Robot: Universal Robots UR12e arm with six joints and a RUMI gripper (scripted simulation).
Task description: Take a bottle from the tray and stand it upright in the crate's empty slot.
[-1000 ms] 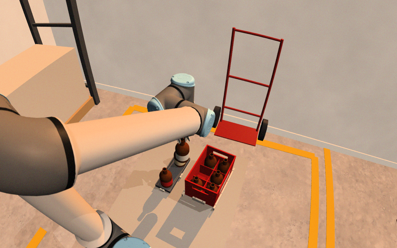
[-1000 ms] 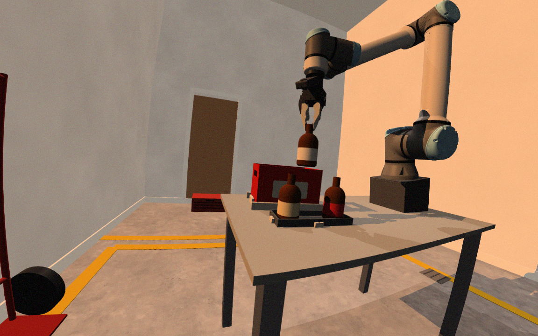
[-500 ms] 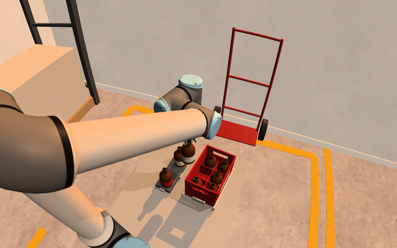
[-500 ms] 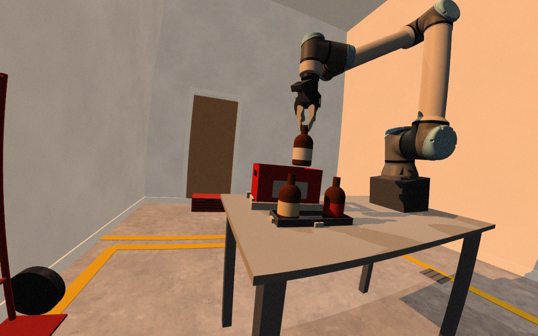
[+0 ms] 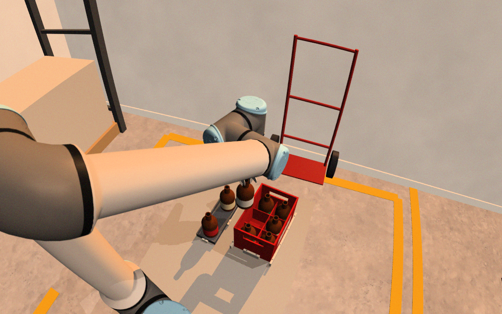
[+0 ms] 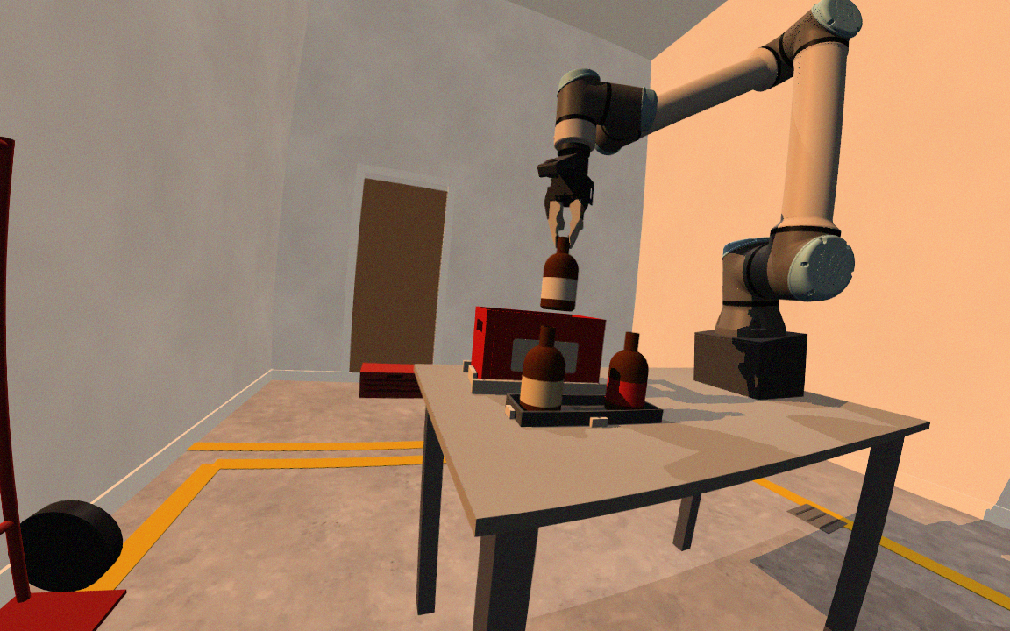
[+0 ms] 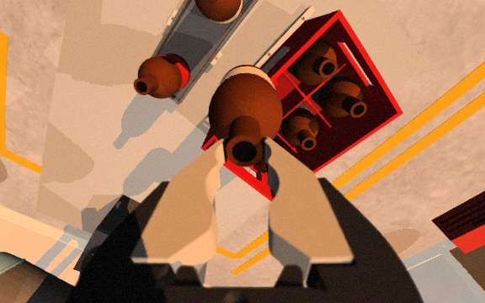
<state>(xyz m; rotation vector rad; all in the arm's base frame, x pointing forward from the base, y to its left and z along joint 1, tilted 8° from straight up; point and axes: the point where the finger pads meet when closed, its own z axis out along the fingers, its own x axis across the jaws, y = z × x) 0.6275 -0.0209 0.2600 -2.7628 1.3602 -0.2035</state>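
One white-labelled bottle (image 5: 245,196) (image 6: 558,280) (image 7: 246,107) pinched in the pincer (image 5: 248,181) (image 6: 564,237) (image 7: 244,140), apparently clear above the red crate's (image 5: 253,243) (image 6: 538,333) (image 7: 358,140) near rim.

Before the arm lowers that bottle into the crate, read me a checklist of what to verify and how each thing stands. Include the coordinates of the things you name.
1. Gripper (image 5: 247,181) (image 6: 565,241) (image 7: 244,140) shut on the neck of the white-labelled bottle (image 5: 244,193) (image 6: 559,274) (image 7: 244,105): ok.
2. Held bottle upright: ok, no clear lean in the exterior view.
3. Slot free in the crate (image 5: 253,243) (image 6: 493,337) (image 7: 370,63): ok, five bottles inside, one slot open.
4. Held bottle centred over that slot: not ok, it hangs off to the tray side.
5. Tray (image 5: 215,239) (image 6: 556,418) (image 7: 175,99) level: ok, it looks flat on the table.
6. Grip firm enough against slipping: cannot tell.
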